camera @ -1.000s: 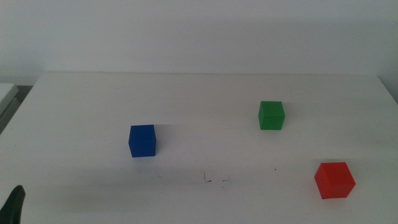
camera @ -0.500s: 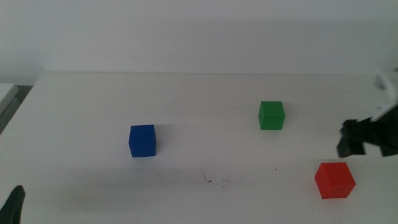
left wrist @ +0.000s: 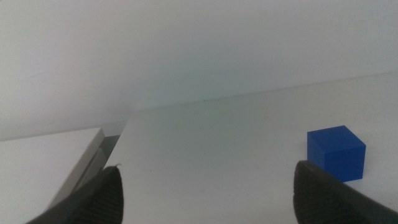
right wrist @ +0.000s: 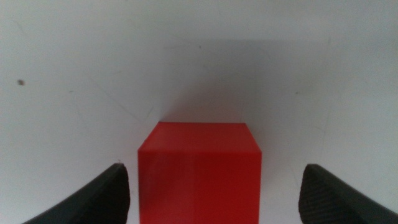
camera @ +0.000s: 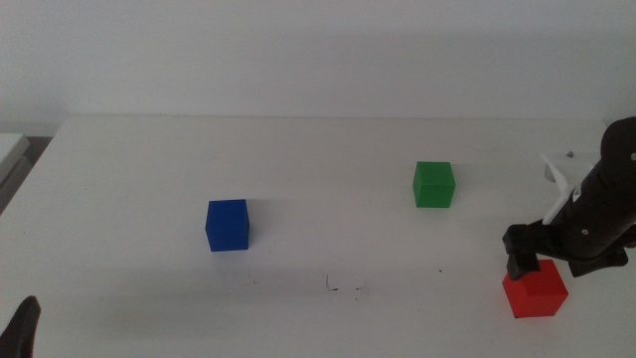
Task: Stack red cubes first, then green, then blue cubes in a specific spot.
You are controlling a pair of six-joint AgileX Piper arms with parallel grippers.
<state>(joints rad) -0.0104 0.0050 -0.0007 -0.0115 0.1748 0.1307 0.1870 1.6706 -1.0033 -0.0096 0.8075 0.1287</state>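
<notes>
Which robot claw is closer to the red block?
The right claw. It hangs open just over the red block, one jaw on each side. The left claw waits far away at the table's near left corner.

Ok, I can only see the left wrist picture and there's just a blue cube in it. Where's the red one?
Observer: The red cube sits at the table's front right in the middle view, far from your blue cube.
Operator: Is the other hand near it?
Observer: Yes. The right hand hangs just over it, open, with one jaw on each side of the cube.
Operator: And the green one?
Observer: The green cube stands alone, farther back than the red one. Nothing is stacked yet.
Operator: Where's my hand?
Observer: The left hand waits at the front left edge.
</notes>
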